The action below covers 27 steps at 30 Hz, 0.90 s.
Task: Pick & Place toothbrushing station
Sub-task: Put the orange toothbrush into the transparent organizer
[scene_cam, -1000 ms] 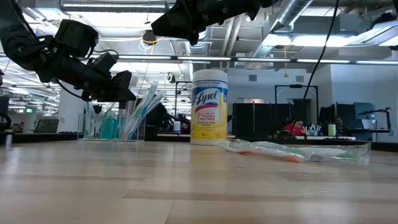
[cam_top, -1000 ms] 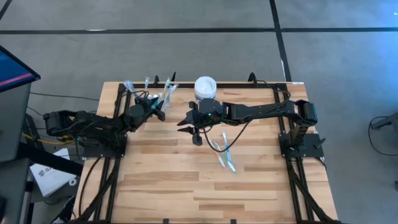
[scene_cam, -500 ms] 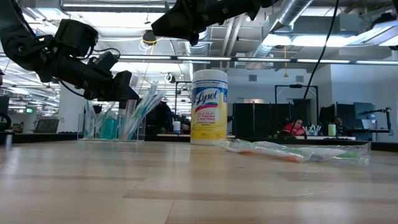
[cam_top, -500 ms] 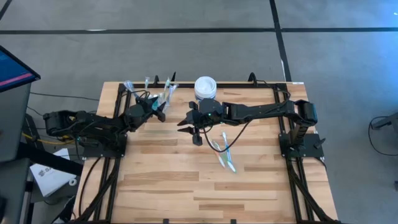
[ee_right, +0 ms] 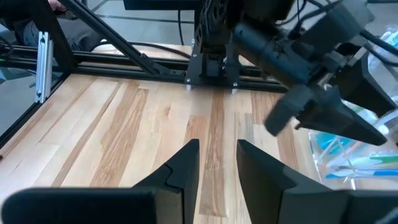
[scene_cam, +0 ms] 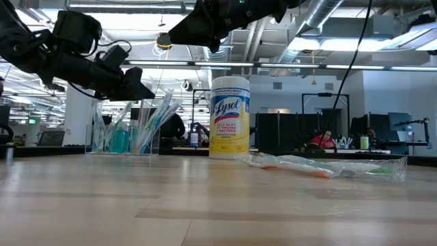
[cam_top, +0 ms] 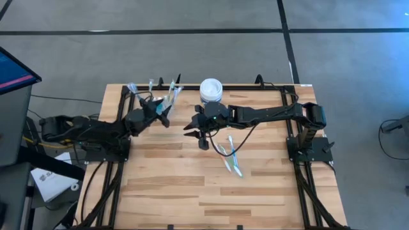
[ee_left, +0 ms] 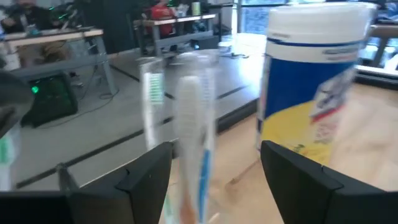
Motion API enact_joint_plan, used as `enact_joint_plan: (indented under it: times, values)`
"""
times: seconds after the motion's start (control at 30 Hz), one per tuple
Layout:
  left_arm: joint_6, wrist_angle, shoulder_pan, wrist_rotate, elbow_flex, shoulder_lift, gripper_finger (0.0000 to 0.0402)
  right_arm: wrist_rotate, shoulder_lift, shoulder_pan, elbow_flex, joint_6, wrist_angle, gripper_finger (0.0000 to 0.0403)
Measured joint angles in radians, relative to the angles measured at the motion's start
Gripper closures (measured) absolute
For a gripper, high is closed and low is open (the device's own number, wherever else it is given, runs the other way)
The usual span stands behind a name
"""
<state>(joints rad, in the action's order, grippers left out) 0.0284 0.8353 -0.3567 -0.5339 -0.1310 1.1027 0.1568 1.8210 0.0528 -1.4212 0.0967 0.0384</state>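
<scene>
Since the earlier frames the left gripper is seen raised and drawn slightly back from the clear plastic cup; its fingers are spread, nothing held between them. Nearest on the pale wooden table, slim white, blue and green toothbrushes in clear wrappers are found lying flat, right of centre. Above the table's middle, just beside those wrapped brushes, the right gripper is held off the surface, fingers parted narrowly, empty. Farther back, near the far left edge, the cup is noted standing upright with toothbrushes leaning in it. The white-lidded, yellow-labelled round tub is placed at the far edge, centre.
</scene>
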Motion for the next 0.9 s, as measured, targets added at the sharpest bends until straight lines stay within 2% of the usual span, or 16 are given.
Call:
enact_joint_plan:
  times: [0.13, 0.43, 0.7, 0.9]
  values:
    - [-0.031, -0.014, 0.05, -0.013, 0.0, -0.018, 0.017, 0.0, 0.0, 0.0, 0.0, 0.0, 0.028, 0.0305]
    - [-0.032, -0.081, 0.154, -0.139, 0.0, -0.051, 0.0185, 0.0, 0.0, 0.0, 0.0, -0.004, 0.051, 0.0305]
    - [-0.025, -0.086, 0.264, -0.143, 0.0, -0.052, 0.0188, 0.0, 0.0, 0.0, 0.0, -0.029, 0.148, 0.0305]
    - [-0.025, -0.088, 0.357, -0.143, 0.0, -0.052, 0.0188, 0.002, 0.0, -0.006, 0.0, -0.048, 0.321, 0.0305]
